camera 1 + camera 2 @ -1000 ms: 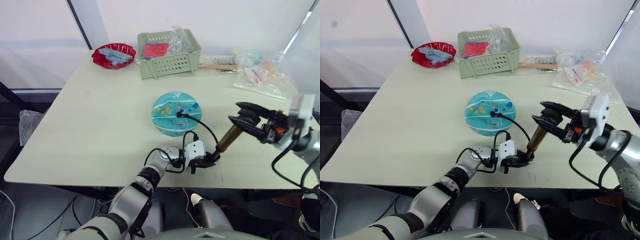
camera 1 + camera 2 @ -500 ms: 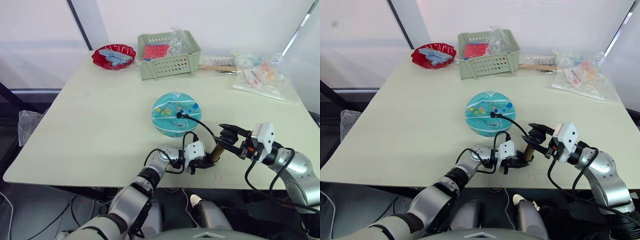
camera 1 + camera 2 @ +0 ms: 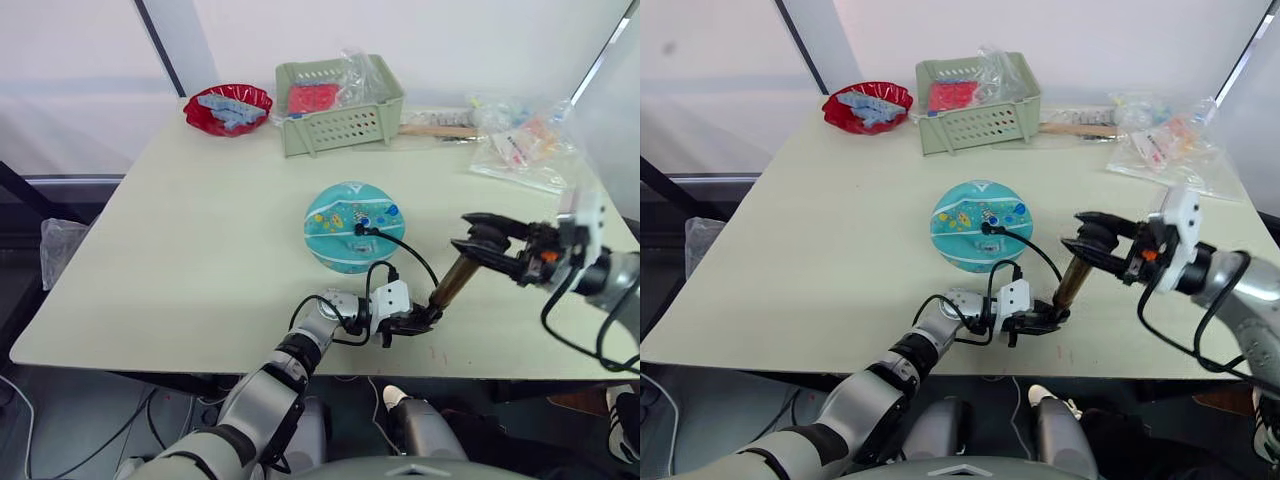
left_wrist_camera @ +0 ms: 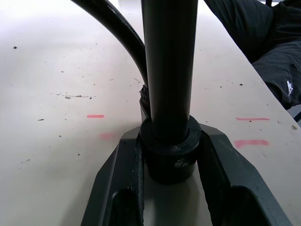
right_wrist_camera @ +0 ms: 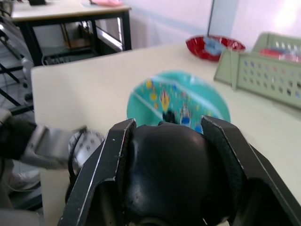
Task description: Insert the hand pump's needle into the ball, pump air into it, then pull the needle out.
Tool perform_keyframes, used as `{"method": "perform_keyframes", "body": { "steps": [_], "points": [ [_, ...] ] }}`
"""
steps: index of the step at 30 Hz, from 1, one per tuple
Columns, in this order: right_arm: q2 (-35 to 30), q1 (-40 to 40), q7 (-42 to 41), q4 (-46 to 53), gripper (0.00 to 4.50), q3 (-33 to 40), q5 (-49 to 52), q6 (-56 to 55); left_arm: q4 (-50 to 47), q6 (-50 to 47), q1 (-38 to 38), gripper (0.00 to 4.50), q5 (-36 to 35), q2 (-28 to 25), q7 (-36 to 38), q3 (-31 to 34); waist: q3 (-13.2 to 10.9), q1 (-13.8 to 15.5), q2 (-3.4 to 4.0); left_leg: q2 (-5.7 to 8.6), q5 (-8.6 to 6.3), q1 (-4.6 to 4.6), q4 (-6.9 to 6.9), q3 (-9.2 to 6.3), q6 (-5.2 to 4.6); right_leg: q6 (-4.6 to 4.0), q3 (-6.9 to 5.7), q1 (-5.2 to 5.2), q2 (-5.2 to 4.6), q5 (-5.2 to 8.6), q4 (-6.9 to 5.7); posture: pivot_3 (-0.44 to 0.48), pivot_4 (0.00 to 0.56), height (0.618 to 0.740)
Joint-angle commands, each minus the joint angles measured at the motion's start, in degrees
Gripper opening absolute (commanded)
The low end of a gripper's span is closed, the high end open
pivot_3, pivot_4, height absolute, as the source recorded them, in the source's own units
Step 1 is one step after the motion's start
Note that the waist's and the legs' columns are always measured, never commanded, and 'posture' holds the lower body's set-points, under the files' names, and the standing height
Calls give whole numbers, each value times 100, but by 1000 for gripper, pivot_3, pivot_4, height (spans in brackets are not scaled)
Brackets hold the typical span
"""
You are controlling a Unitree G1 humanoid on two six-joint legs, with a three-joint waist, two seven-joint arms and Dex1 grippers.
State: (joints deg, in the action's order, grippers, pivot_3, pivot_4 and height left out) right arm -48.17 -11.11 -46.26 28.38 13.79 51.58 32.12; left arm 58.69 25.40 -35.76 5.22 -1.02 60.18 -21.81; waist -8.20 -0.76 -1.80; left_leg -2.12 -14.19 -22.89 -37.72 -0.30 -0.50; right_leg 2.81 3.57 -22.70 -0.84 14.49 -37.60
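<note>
The teal ball (image 3: pixel 350 226) rests mid-table. The needle's black fitting (image 3: pixel 359 230) sits on top of it, with the pin itself hidden in the ball. A thin black hose (image 3: pixel 408 252) loops from there to the hand pump (image 3: pixel 451 281), a brass cylinder leaning up to the right near the front edge. My left gripper (image 3: pixel 415 321) is shut on the pump's black base cap (image 4: pixel 168 153), pressing it to the table. My right gripper (image 3: pixel 482 245) is shut on the black handle (image 5: pixel 173 179) at the pump's raised end. In the right wrist view the ball (image 5: pixel 178 100) lies beyond the handle.
A green basket (image 3: pixel 340 124) with red packets, a red bowl (image 3: pixel 228 108) and clear plastic bags (image 3: pixel 520 145) line the far side of the table. The table's front edge (image 3: pixel 470 372) runs just in front of the pump's base. Bare tabletop stretches left of the ball.
My right gripper pushed the handle down toward the pump's base half a second ago, and has now drawn it back up and to the right. The left gripper and ball stayed put.
</note>
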Motion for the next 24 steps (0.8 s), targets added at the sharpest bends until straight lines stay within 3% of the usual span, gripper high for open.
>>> {"method": "perform_keyframes", "body": {
  "steps": [1, 11, 15, 19, 24],
  "points": [
    [-210, -517, 36, 253, 1787, 695, 648, 95, 423, -203, 248, 1081, 338, -182, 24, -164, -2, 2, 1, 0, 0, 0, 1, -2, 0, 1, -2, 0, 0, 0, 2, 0, 150, 736],
    [-680, -1191, 142, 201, 1787, 877, 1124, 625, 431, -179, 239, 1081, 354, -183, 25, -179, -9, 3, 6, -1, 0, -3, 3, -1, 0, 1, -2, 0, -3, -1, 7, 0, 150, 736],
    [-366, -880, 323, 450, 1787, 660, 1071, 669, 410, -174, 268, 1081, 330, -177, 34, -166, -9, 4, 7, -1, 0, -4, 7, 1, 0, 1, -1, -1, -4, -1, 11, 0, 150, 736],
    [-65, 73, 97, 566, 1787, -116, -152, 91, 435, -183, 271, 1081, 326, -152, 5, -165, 22, 8, -23, -2, 0, 3, 28, -4, 0, 2, -5, 2, -1, -1, 24, 0, 150, 736],
    [412, 655, 168, 208, 1787, -920, -1449, -743, 474, -94, 331, 1081, 383, -177, -8, -212, 64, -8, -45, -3, 0, 21, 30, 2, 0, 20, -2, 11, 0, 11, 27, 0, 150, 736]
  ]
}}
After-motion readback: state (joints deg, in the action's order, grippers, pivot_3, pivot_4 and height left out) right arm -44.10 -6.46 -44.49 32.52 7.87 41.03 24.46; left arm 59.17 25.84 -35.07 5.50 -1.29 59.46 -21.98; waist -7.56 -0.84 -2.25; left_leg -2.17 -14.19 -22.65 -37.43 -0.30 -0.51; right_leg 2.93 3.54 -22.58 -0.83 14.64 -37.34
